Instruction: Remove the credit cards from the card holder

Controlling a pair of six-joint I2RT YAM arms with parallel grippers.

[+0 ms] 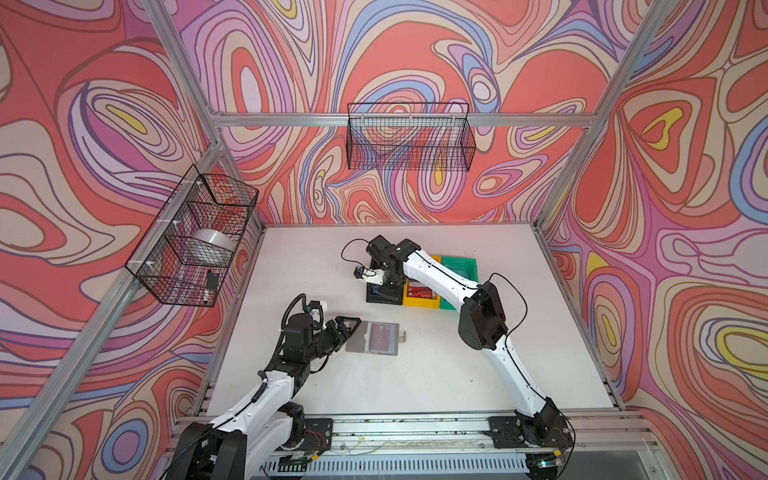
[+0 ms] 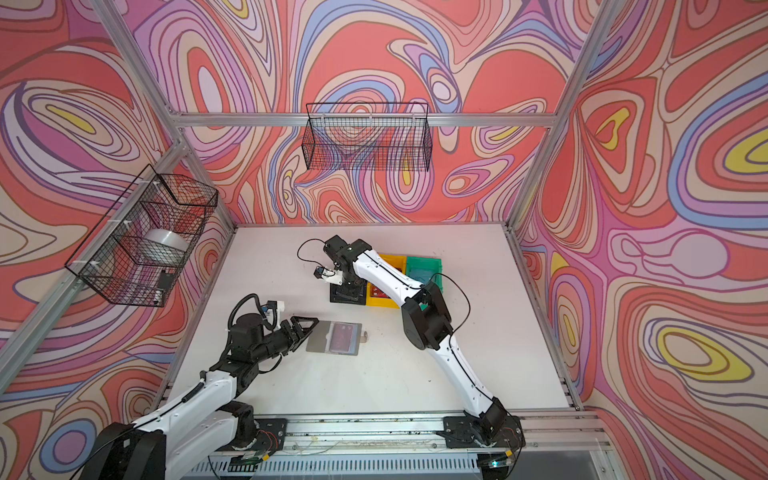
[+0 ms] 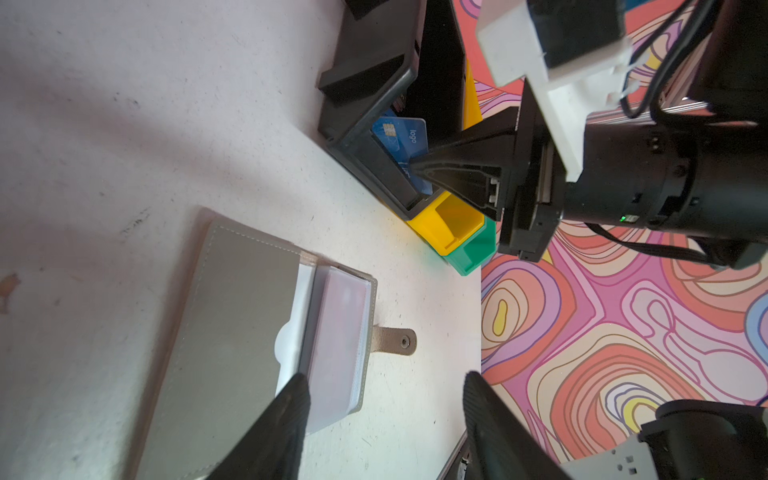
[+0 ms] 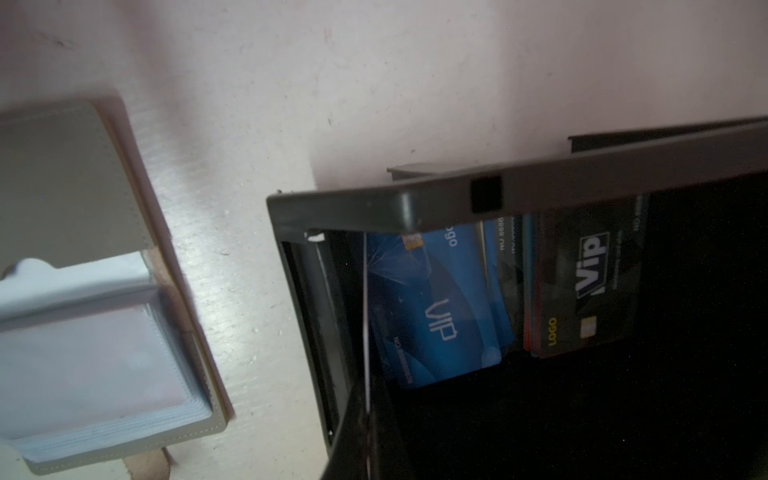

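Your L gripper [image 3: 384, 390] has its jaws apart, holding nothing, at the left edge of the card holder [image 1: 372, 337]. The holder lies open mid-table w/ a dark red card [image 1: 382, 336] in its sleeve. Your R gripper [image 3: 417, 168] is closed inside the black bin [image 4: 374, 208], tip at a blue card [image 4: 436, 316]; can't tell if it pinches it. A dark card [image 4: 582, 291] lies beside. The yellow bin [image 1: 419, 305] holds a red card [image 1: 423, 294].

Card holder [image 1: 372, 337] lying open on the tabletop [image 1: 415, 386], left hand [image 1: 348, 325] at its left edge, three bins [image 1: 420, 304] in a row behind it to the right, right hand [image 3: 417, 170] gripping a credit card [image 4: 365, 307] inside the nearest bin [image 1: 379, 299], more credit cards [image 4: 440, 316] lying there
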